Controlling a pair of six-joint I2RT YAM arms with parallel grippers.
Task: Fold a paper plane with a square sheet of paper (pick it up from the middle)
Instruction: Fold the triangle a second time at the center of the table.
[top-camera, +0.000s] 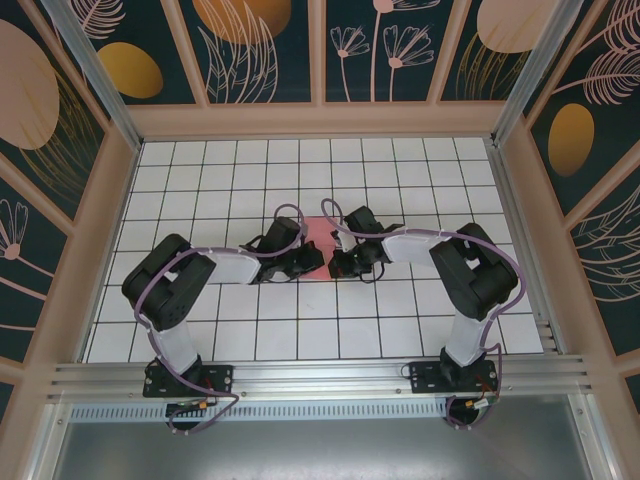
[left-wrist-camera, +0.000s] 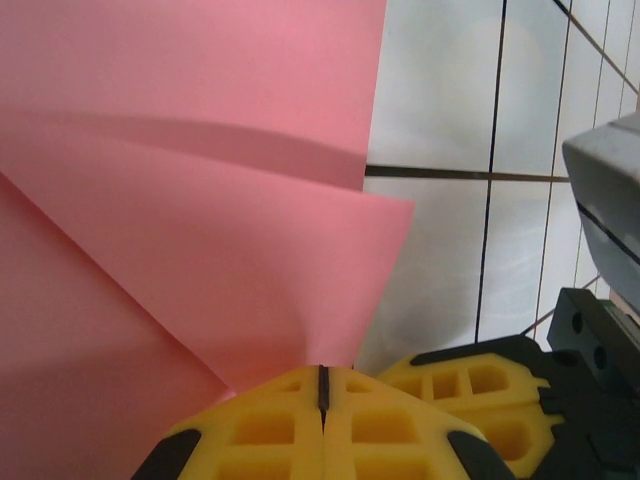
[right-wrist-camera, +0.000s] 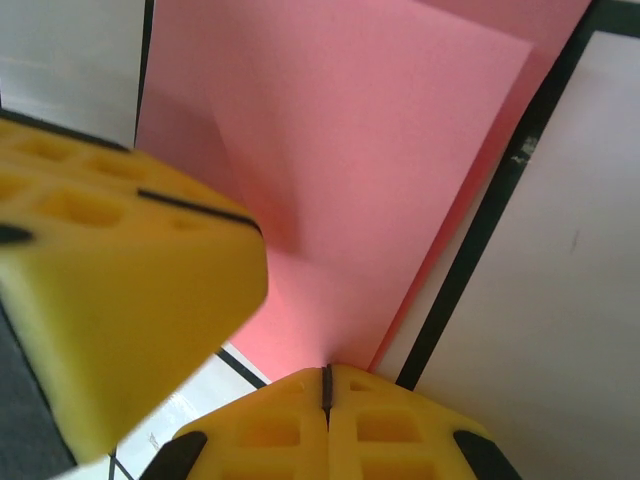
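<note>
The square sheet of paper (top-camera: 320, 236) is pink and lies at mid-table between both grippers, partly folded. In the left wrist view a flap of the paper (left-wrist-camera: 250, 260) rises over the flat layer and runs down into my left gripper (left-wrist-camera: 322, 385), whose yellow jaws are shut on its tip. My right gripper (right-wrist-camera: 326, 385) is likewise shut on the near edge of the pink sheet (right-wrist-camera: 350, 180). From above, the left gripper (top-camera: 316, 262) and right gripper (top-camera: 338, 266) almost touch, tip to tip. The paper plane is not finished yet.
The white gridded table (top-camera: 300, 330) is walled on three sides by patterned panels (top-camera: 320, 50). The right gripper's yellow fingers (left-wrist-camera: 480, 400) sit close beside the left one. The left gripper's finger (right-wrist-camera: 120, 290) looms at the left of the right wrist view.
</note>
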